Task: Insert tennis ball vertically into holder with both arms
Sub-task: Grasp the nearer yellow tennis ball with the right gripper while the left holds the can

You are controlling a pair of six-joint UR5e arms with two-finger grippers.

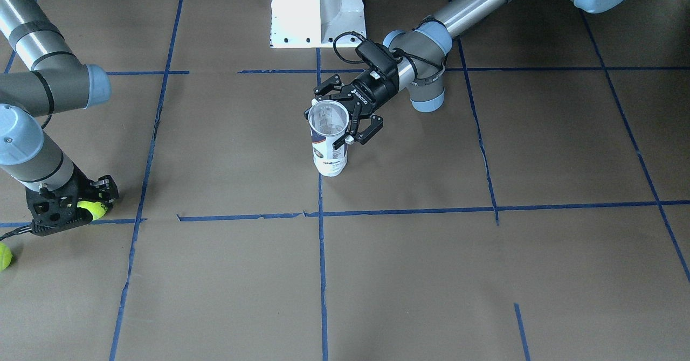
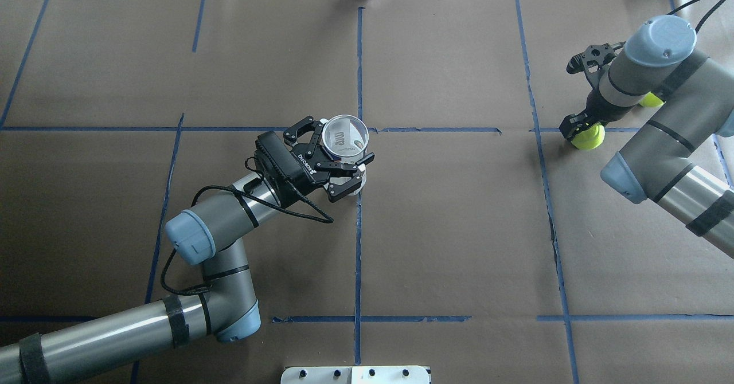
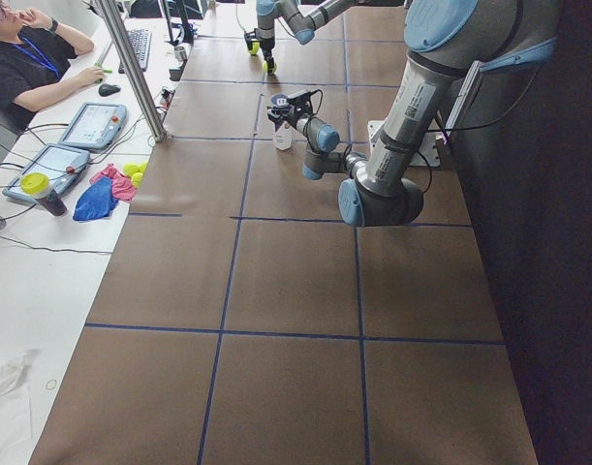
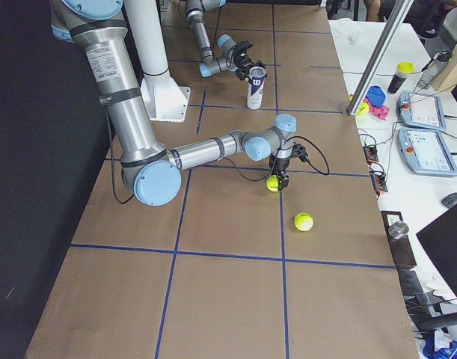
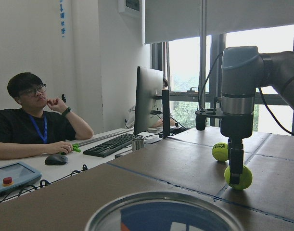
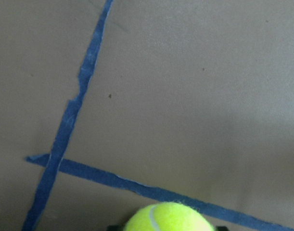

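Ball pickup | white-labelled cylindrical tennis-ball can (image 1: 329, 156) was held upright, mouth up, mid-counter (image 1: 485, 275), clamped by left fingers (image 1: 330, 119) to receive a vertical drop | fuzzy yellow-green tennis ball (image 6: 168, 217), at can's 3 o'clock overhead, was pinched by right fingers (image 1: 83, 206), judged ready for lifting.

Overhead view. Holder (image 1: 329, 153) stands upright on bench (image 2: 459, 229) at frame centre. Left gripper (image 2: 346, 143) sits around its upper part, arm entering from lower left. Tennis ball (image 2: 588, 138) lies on bench at right side, above mid-height, under right gripper (image 1: 86, 209). Second ball (image 4: 303, 221) lies near it, further upper right. Both balls well apart from holder.
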